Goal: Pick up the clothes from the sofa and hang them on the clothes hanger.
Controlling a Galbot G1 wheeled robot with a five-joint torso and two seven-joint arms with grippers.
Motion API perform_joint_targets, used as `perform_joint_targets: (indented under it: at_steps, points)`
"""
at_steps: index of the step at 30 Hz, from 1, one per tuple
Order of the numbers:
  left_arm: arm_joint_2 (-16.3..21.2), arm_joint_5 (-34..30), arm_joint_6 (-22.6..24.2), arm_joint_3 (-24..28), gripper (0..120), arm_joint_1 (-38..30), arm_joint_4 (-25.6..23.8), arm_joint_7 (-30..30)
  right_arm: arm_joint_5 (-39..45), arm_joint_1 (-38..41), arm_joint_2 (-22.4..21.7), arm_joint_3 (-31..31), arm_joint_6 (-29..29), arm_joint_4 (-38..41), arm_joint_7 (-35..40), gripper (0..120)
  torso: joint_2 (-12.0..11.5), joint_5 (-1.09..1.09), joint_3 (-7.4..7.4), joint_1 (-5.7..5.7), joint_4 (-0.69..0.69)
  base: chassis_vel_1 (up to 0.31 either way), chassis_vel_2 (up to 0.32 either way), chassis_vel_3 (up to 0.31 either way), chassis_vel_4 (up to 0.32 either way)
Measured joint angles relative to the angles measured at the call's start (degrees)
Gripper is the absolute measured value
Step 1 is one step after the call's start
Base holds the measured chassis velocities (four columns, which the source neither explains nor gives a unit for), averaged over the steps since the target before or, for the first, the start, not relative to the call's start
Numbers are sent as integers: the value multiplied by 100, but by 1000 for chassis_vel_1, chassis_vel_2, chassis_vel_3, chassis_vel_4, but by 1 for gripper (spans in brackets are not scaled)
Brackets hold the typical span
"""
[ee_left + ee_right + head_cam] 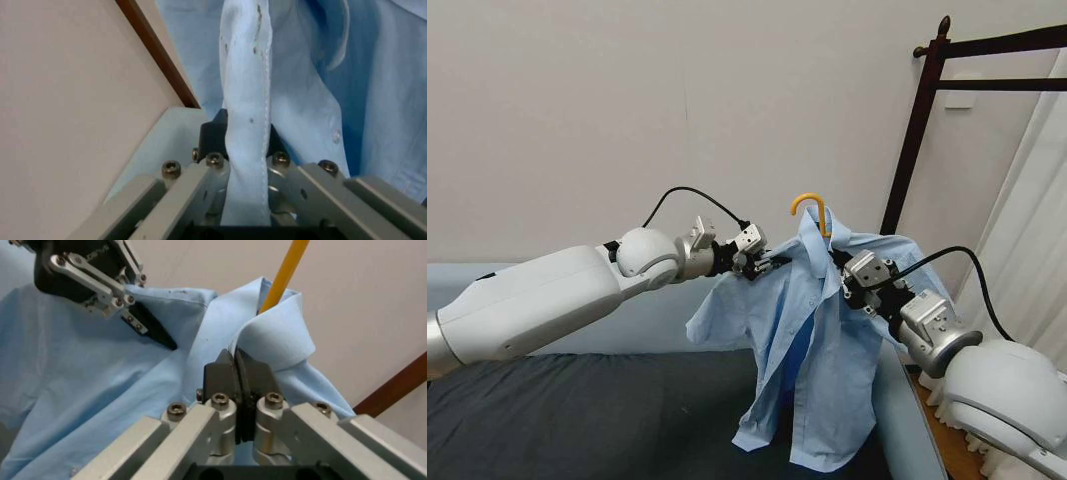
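Note:
A light blue shirt point(812, 350) hangs on a yellow hanger point(812, 208), held up in the air above the sofa's right end. My left gripper point(764, 263) is shut on the shirt's shoulder; the left wrist view shows a fold of the shirt point(247, 75) pinched in this gripper point(245, 142). My right gripper point(840, 272) is shut on the shirt's front edge just below the collar point(277, 335). In the right wrist view its fingertips point(223, 372) press together under the hanger's yellow stem point(283, 275), with the left gripper point(155, 335) farther off. The shirt's body and tails hang loose.
A dark wooden clothes rack point(919, 125) stands behind and to the right, against the pale wall. The dark grey sofa seat point(577, 410) lies below. A white curtain point(1027, 230) hangs at the far right, close to my right arm.

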Motion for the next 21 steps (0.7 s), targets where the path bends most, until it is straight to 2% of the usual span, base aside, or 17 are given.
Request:
perform_joint_targets:
  at_steps: [4, 6, 11, 12, 16, 17, 21]
  points:
    - [69, 2, -57, -128, 1, 231, -6, 52, 386, -55, -203, 207, 371, 127, -147, 22, 0, -2, 0, 0, 2, 0, 0, 0, 0]
    - [92, 16, -87, -150, 1, 270, 15, 88, 502, -62, -275, 262, 437, 165, -220, 25, 0, -3, 0, 0, 2, 0, 0, 0, 0]
    - [277, 92, -290, -201, 1, 282, 109, 479, 1064, -54, -582, 708, 644, 214, -655, 47, 0, -3, 0, 0, 1, 0, 0, 0, 0]
    - [277, 92, -290, -201, 1, 282, 109, 479, 1064, -54, -582, 708, 644, 214, -655, 47, 0, -3, 0, 0, 1, 0, 0, 0, 0]
    - [369, 211, -489, -266, 1, 318, 180, 783, 1862, 69, -746, 1122, 924, -263, -1185, 66, 0, -2, 0, 0, 2, 0, 0, 0, 0]
    - [369, 211, -489, -266, 1, 318, 180, 783, 1862, 69, -746, 1122, 924, -263, -1185, 66, 0, -2, 0, 0, 2, 0, 0, 0, 0]
    - [429, 265, -705, -334, 1, 425, 247, 1124, 2160, 201, -1155, 1114, 1231, -1010, -2298, 82, 0, -2, 0, 0, 1, 0, 0, 0, 0]
